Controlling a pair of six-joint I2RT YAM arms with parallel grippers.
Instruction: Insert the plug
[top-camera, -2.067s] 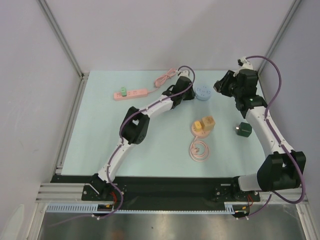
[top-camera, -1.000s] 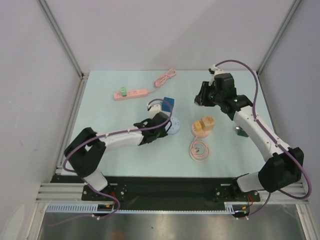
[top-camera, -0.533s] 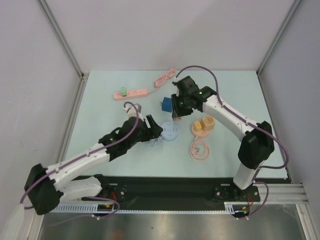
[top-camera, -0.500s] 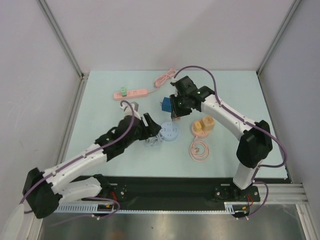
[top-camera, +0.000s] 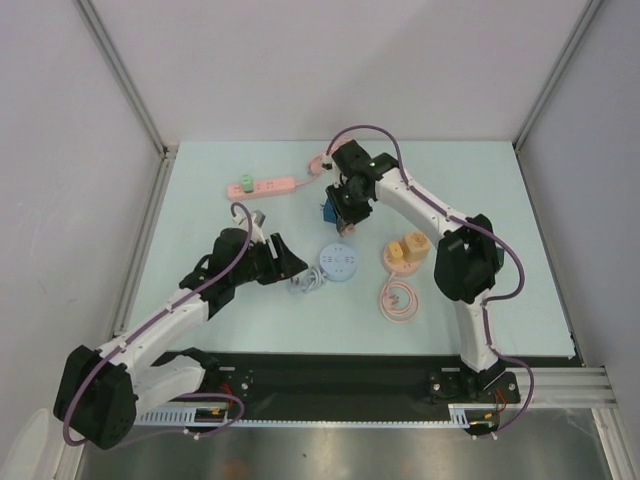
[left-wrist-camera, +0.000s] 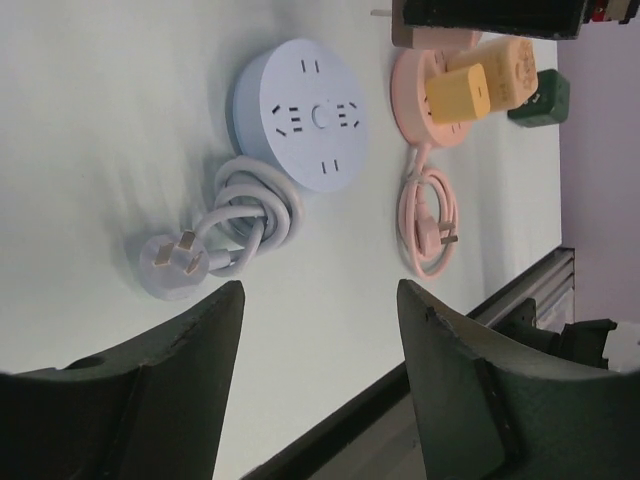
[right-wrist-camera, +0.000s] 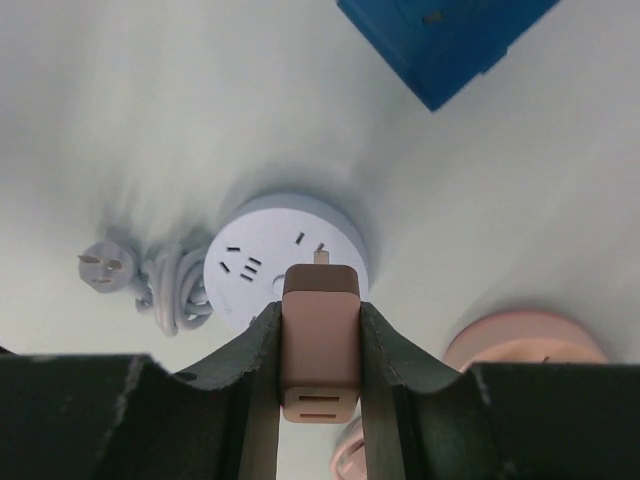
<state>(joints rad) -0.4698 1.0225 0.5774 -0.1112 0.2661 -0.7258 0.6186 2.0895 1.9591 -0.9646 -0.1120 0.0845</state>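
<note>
Right hand (right-wrist-camera: 320, 322) clamped on pinkish-tan rectangular plug (right-wrist-camera: 320, 300), prong aimed at round pale-blue socket hub (right-wrist-camera: 250, 250); centre over it, square prongs to slots, press straight.

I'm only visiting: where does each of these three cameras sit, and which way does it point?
Top external: fixed above and behind the arm bases, looking down on the table; both arms show from base to gripper.
Left wrist: on the left arm, looking past the open left gripper at the blue round socket; its two fingers show.
Right wrist: on the right arm, looking down past the right gripper, shut on a pink plug, at the same socket.
Shared: all three views show that socket.
</note>
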